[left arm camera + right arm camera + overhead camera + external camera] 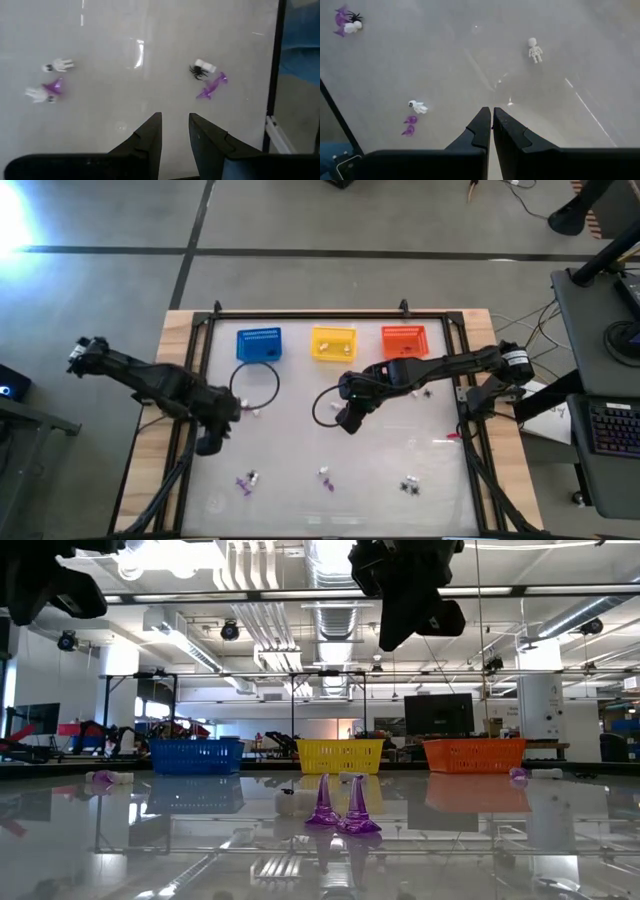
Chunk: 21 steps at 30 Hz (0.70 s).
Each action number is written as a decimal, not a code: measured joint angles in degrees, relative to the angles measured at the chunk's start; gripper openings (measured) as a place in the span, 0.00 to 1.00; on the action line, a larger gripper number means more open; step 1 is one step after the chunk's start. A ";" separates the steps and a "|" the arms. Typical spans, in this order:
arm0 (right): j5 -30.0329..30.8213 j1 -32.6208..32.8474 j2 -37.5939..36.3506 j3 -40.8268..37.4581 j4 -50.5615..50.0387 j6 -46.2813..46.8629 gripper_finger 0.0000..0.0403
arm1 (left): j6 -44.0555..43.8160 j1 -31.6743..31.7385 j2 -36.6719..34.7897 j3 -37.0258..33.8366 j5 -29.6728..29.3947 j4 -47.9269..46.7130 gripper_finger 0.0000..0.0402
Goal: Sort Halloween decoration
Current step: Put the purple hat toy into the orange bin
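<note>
The Halloween decoration lies scattered as tiny trinkets on the glossy white table. In the left wrist view I see a white skeleton (59, 65), a purple hat beside a white ghost (47, 91), and a black spider (198, 72) next to purple pieces (212, 86). The right wrist view shows a skeleton (535, 50) and a ghost (418, 106) above purple bits (410, 125). Two purple hats (340, 808) stand upright in the low view. My left gripper (210, 442) (175, 125) hovers open over the table's left side. My right gripper (350, 420) (492, 120) hangs shut above the middle, holding nothing.
Along the far edge stand a blue basket (259, 345), a yellow basket (333, 342) and an orange-red basket (404, 340). A black frame (200, 380) rims the table. More trinkets lie near the front edge (326, 477) (410, 485). A black cable loop (255, 385) hangs by the left arm.
</note>
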 joint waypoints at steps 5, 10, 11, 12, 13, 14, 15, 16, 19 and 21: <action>0.00 0.10 0.00 -0.02 -0.02 0.19 0.03 | -7.31 -2.04 0.27 -2.22 -0.03 4.85 0.20; 0.00 0.49 0.00 -0.04 -0.09 -1.93 0.03 | -16.67 -2.21 0.75 -5.54 2.56 13.49 0.20; 0.01 0.65 0.00 -0.07 -0.13 -2.66 0.03 | -18.05 -2.29 0.99 -6.20 3.60 15.71 0.21; 0.02 0.83 0.00 -0.08 -0.20 -3.19 0.03 | -19.20 -2.30 1.22 -6.76 4.58 17.94 0.21; 0.00 0.95 0.00 -0.09 -0.21 -3.70 0.03 | -20.28 -2.30 1.49 -7.36 5.56 20.51 0.23; 0.01 1.15 0.00 -0.09 -0.23 -4.08 0.03 | -21.42 -2.32 1.75 -7.94 6.27 23.09 0.24; 0.00 1.24 0.00 -0.09 -0.35 -4.40 0.03 | -22.45 -2.37 2.07 -8.56 6.90 25.85 0.26; 0.00 1.30 0.00 -0.09 -0.63 -4.76 0.03 | -23.34 -2.50 2.47 -9.14 7.15 28.72 0.27; 0.78 1.57 0.00 -0.09 -2.42 -5.33 0.03 | -25.07 -2.80 3.90 -9.82 7.42 34.14 0.33; 1.86 1.61 0.00 -0.09 -4.82 -5.33 0.03 | -25.37 -2.80 4.99 -9.67 7.48 35.21 0.37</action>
